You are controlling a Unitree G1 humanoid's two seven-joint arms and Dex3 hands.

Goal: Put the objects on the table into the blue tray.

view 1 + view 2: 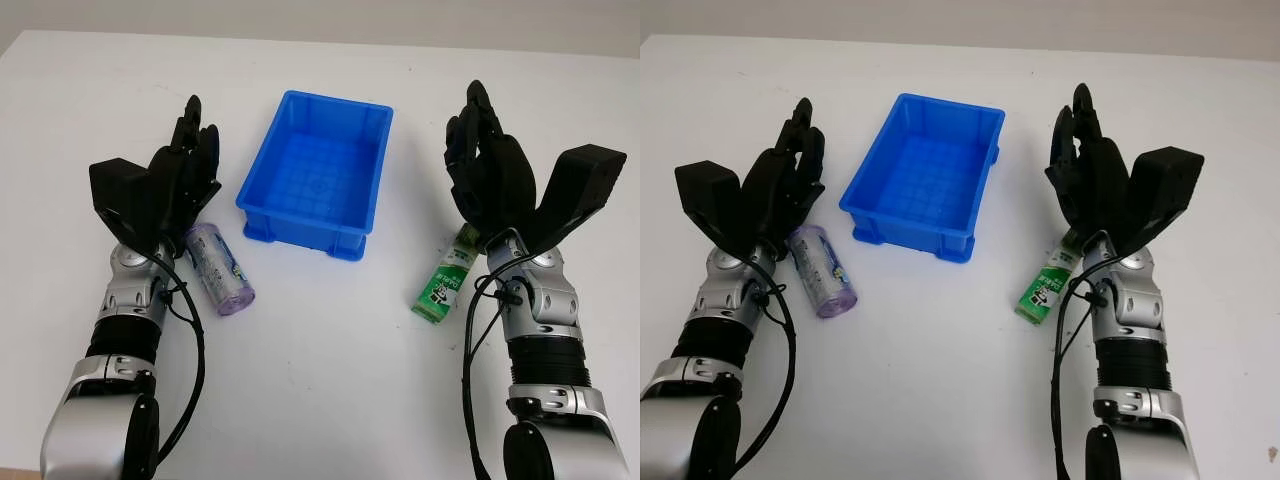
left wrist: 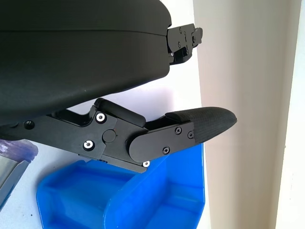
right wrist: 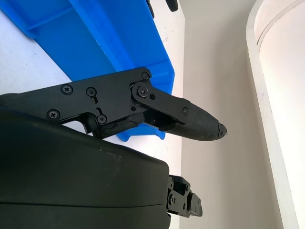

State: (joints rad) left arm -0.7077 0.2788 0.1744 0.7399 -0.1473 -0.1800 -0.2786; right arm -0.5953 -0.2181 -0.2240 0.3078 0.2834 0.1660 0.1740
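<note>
The blue tray stands empty at the middle back of the white table. A purple-capped cylindrical roll lies on the table left of the tray, just beside my left hand, which is open and raised above it. A green and white packet lies right of the tray, partly under my right hand, which is open and holds nothing. The tray's rim appears in the left wrist view and its wall in the right wrist view.
The white table stretches wide in front of the tray and between both arms. Its far edge meets a pale wall at the back.
</note>
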